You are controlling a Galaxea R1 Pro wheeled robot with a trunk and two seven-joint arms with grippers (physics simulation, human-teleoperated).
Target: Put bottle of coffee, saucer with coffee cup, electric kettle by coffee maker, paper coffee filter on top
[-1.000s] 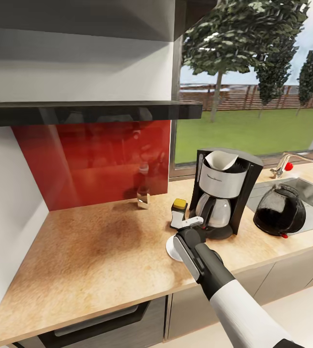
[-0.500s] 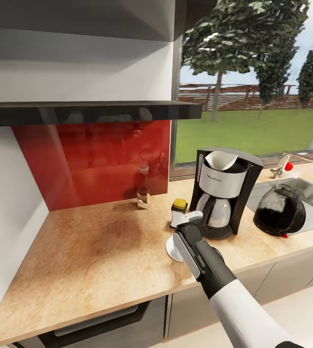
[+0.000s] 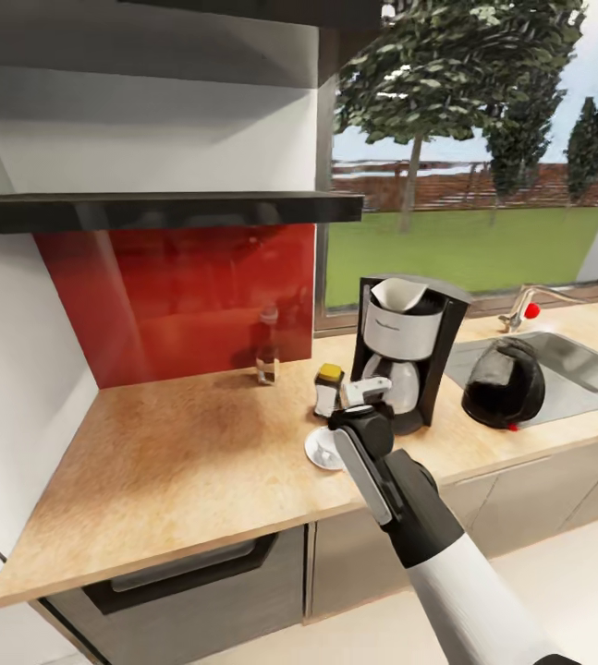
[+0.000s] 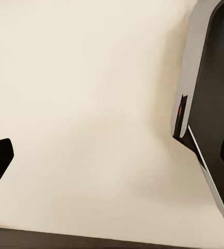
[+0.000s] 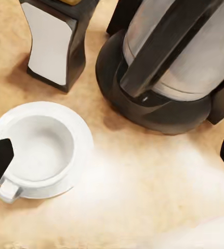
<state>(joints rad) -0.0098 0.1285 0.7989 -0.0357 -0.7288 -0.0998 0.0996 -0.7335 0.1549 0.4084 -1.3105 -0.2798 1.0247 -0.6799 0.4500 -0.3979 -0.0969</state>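
The coffee maker stands on the kitchen countertop with the white paper coffee filter on its top. The bottle of coffee stands just left of it. In front of both lies the saucer, and the right wrist view shows the coffee cup upright on the saucer, near the bottle and the coffee maker's base. My right gripper hovers open above the counter beside the cup, holding nothing. The electric kettle sits right of the coffee maker. My left gripper is open over a pale surface.
A steel sink with a faucet lies right of the kettle. A clear glass bottle stands by the red backsplash under a dark shelf. Bare counter stretches left to the wall.
The whole head view has shifted left and pulled back, so the camera moved. My right gripper stays over the saucer and cup, close to the bottle.
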